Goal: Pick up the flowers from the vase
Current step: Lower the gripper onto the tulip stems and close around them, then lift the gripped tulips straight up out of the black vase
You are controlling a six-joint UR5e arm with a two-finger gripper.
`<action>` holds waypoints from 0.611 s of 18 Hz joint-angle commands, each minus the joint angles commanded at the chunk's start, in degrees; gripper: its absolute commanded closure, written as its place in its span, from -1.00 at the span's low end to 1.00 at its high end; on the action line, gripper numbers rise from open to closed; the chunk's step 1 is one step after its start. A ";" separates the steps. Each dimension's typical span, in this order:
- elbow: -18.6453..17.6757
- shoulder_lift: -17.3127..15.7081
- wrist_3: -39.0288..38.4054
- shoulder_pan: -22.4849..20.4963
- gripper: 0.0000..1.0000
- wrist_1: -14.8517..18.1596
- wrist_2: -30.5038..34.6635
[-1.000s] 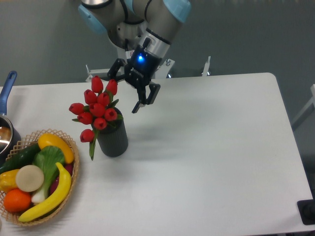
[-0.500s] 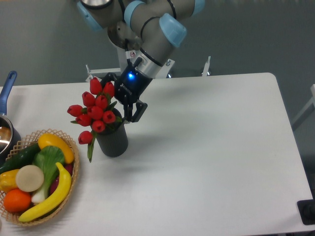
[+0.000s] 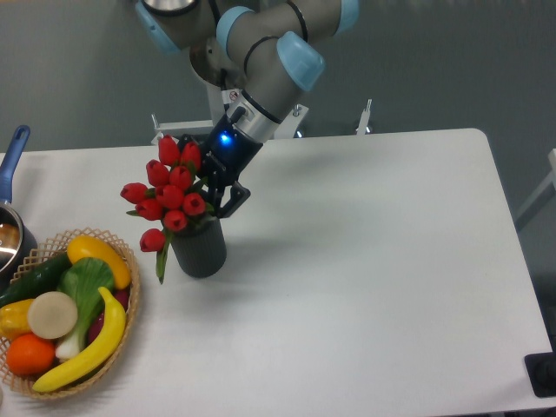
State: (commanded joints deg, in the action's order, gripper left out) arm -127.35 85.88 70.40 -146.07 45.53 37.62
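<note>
The flowers (image 3: 170, 193) were red with green leaves, the vase (image 3: 200, 248) dark grey, the counter (image 3: 365, 261) white. The black pincer (image 3: 213, 193) showed a blue light; the arm (image 3: 269, 52) was grey with pale-blue caps.

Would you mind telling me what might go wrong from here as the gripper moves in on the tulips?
1. The gripper sits right at the rim of the vase, beside the flowers. It may catch the rim and tip the vase, which stands free on the table.
2. It may close on buds rather than stems and crush them; the stems are mostly hidden.
3. A tipped vase could fall toward the nearby wicker basket.
</note>
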 joint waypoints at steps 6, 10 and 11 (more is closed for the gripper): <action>0.69 -2.38 -2.37 -0.79 1.00 0.17 -2.63; 3.41 -3.78 -9.04 -1.84 1.00 0.18 -4.38; 4.03 -4.05 -10.10 -2.37 1.00 0.18 -5.09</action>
State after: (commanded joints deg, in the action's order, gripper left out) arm -123.32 81.83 60.30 -148.44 45.70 32.53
